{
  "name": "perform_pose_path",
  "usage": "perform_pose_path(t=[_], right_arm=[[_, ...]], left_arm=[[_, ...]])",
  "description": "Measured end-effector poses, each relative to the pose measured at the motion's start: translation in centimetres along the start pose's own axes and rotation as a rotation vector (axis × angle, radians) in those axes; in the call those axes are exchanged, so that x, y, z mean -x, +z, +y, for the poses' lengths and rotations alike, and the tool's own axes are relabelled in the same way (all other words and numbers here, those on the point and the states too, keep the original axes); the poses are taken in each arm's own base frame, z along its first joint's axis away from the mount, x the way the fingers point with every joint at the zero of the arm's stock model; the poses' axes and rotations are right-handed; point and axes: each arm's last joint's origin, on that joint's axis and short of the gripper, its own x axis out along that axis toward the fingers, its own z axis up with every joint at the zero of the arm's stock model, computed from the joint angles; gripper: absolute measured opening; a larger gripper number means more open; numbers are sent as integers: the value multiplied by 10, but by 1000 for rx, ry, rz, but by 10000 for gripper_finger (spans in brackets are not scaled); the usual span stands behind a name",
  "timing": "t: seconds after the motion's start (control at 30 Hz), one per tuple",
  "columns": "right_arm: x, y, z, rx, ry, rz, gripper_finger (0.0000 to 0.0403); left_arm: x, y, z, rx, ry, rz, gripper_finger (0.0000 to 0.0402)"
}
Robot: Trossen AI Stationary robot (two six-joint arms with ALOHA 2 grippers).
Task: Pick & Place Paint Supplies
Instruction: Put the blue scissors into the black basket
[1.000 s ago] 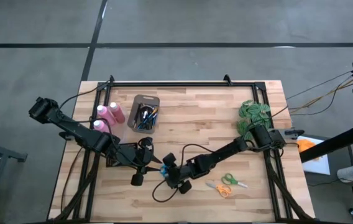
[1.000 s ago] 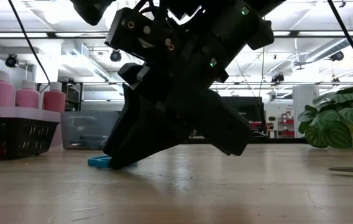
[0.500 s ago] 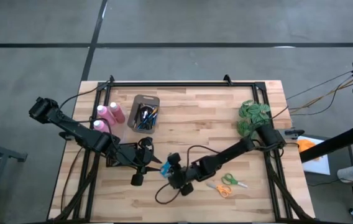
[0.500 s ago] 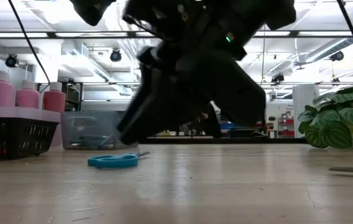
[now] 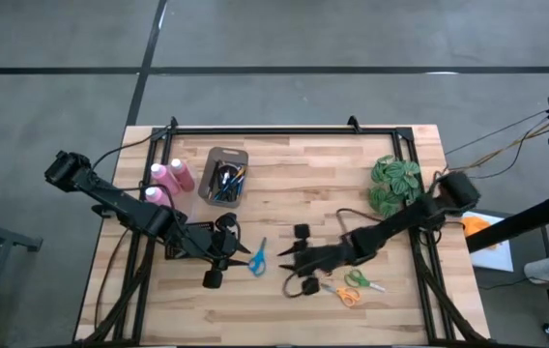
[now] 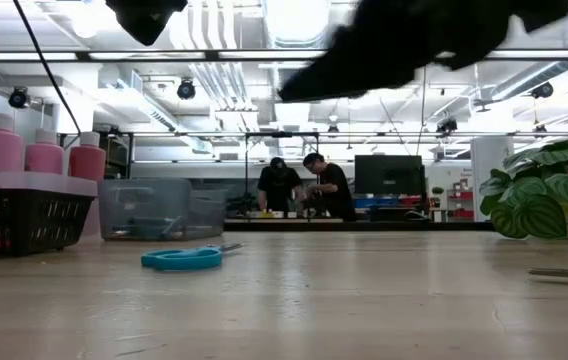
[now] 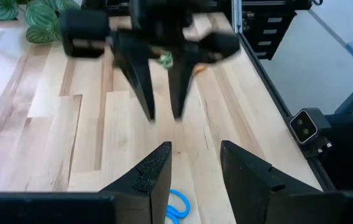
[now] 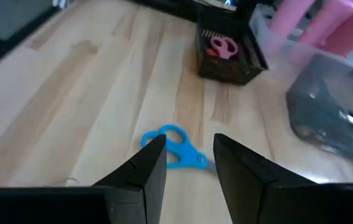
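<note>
Thin paintbrushes lie in a grey bin at the far left. Three pink bottles with white caps stand upright beside it. My left gripper hangs open above the near middle of the table. Blue scissors lie flat on the wood just ahead of its fingertips. My right gripper faces it from the right, open and raised off the table. The scissors lie ahead of and below it. Nothing is between either gripper's fingers.
A black basket holding pink scissors stands near the left arm. Orange and green scissors lie near the front right. A leafy plant stands at the right edge. Bare wood stretches across the middle. People stand in the room behind.
My right gripper has risen from the table beside the blue scissors, drawn back toward the table's right edge and rolled about its own axis. The blue scissors stay flat on the table, now uncovered. My left arm has kept still.
</note>
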Motion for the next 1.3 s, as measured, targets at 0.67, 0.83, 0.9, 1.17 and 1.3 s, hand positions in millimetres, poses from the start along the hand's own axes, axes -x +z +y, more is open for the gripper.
perform_pose_path(t=[0.67,0.83,0.9,1.17,1.3], right_arm=[[126,-61,-46,-174,-7,-361,130],[141,-68,-52,-219,-2,-403,130],[144,-69,-53,-253,4,-414,130],[148,-75,-54,-257,5,-416,130],[147,-75,-54,-254,5,-408,130]], left_arm=[[0,-4,1,-8,8,40,141],[0,-4,1,-11,9,45,141],[0,-4,1,-11,10,45,141],[0,-6,1,-15,13,63,141],[0,-7,1,-16,14,67,141]])
